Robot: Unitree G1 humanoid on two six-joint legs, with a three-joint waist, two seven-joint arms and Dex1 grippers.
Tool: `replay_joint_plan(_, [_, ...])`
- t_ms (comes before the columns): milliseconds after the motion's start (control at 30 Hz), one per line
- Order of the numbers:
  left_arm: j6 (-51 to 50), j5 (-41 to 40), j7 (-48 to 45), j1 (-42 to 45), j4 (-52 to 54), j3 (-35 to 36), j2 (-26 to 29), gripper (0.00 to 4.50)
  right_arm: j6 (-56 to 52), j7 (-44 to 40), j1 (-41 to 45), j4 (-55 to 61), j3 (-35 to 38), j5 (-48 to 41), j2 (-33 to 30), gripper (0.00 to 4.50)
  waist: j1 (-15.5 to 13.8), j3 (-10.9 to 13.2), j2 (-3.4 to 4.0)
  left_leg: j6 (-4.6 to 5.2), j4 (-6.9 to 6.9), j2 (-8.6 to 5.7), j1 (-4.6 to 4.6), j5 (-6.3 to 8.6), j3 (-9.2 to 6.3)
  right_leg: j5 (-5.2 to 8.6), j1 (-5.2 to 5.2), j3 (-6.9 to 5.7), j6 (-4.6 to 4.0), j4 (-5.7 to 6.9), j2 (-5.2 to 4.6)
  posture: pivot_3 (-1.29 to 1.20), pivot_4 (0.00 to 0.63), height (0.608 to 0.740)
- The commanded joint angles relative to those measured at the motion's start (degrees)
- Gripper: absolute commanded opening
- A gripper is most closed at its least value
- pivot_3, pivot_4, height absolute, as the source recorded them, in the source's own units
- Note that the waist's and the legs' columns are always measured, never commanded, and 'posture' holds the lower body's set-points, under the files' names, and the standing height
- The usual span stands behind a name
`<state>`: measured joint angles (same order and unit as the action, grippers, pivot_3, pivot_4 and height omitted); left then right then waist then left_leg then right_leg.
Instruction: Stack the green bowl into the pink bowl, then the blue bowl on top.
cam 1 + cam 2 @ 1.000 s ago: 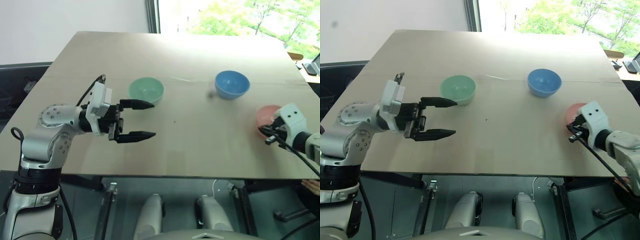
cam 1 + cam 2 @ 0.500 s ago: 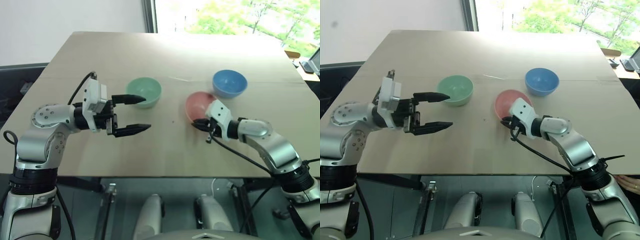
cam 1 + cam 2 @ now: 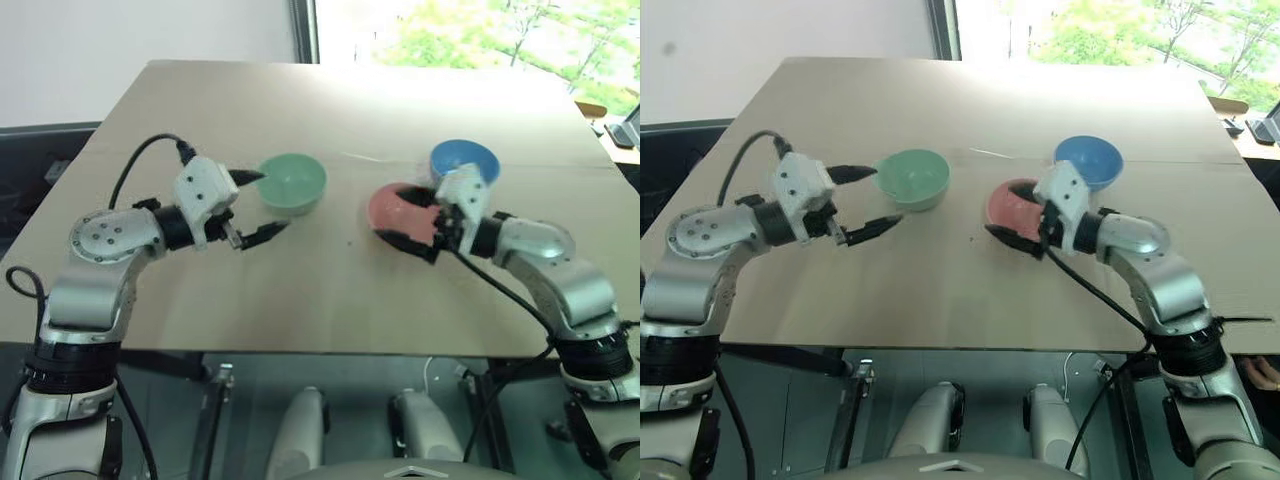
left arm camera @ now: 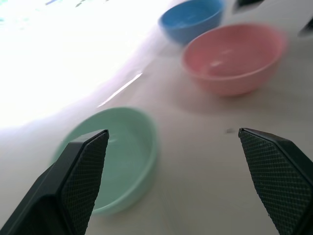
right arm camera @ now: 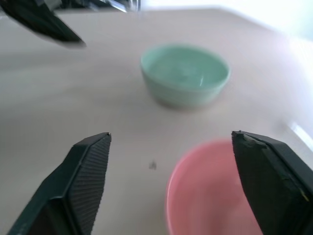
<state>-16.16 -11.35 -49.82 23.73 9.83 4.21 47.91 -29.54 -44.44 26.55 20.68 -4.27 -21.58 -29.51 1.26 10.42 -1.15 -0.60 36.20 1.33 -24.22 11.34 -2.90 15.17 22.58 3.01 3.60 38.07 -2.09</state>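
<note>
Table [image 3: 330, 300] bare between green bowl [image 3: 293, 183], pink bowl [image 3: 398, 210].

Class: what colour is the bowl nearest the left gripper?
Pale mint green; the green bowl shows best in the right wrist view.

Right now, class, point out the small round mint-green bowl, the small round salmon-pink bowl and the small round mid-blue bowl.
small round mint-green bowl [image 3: 293, 181]: left eye view, inside of the bowl.
small round salmon-pink bowl [image 3: 393, 210]: left eye view, inner wall.
small round mid-blue bowl [image 3: 463, 158]: left eye view, inside near the rim.
</note>
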Motion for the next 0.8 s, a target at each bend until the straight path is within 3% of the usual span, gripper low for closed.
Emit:
replay_joint_plan(33, [1.9,12.1,2.6,4.8,-2.6,-7.4,2.8,4.50,1.8,1.3,-2.2,4.1,3.8,-1.4,-0.4,4.05,-0.3,0.0,0.00,0.00,0.00,0.00,0.00,0.00,0.02,0.00,0.01,0.01,0.00,0.00,0.00,0.00,0.150,0.740])
replay_joint_plan(400, [13.3,21.2,-6.7,18.8,-18.1,-22.0,-1.4,4.50,5.2,5.0,-5.1,6.7,5.3,2.2,-2.1,4.05,-0.5,0.0,0.02,0.00,0.04,0.00,-0.21,-0.01,0.02,0.00,0.23,0.01,0.00,0.05,0.03,0.00,0.150,0.740])
replay_joint_plan(500, [16.1,22.7,-8.5,21.0,-22.7,-23.9,-2.6,3.88,6.3,5.7,-5.7,7.2,5.4,2.9,-2.2,4.12,-0.4,0.0,0.02,0.00,0.11,-0.02,-0.43,-0.01,0.02,-0.01,0.42,0.00,0.00,0.08,0.02,0.00,0.150,0.740])
replay_joint_plan(800, [18.4,25.9,-10.2,25.6,-31.6,-25.2,-6.0,0.41,8.4,8.6,-8.7,10.0,6.8,3.4,-1.4,4.12,-0.3,0.0,0.02,0.00,0.15,-0.03,-0.46,-0.01,0.01,-0.01,0.52,0.01,0.00,0.29,0.02,0.00,0.150,0.740])
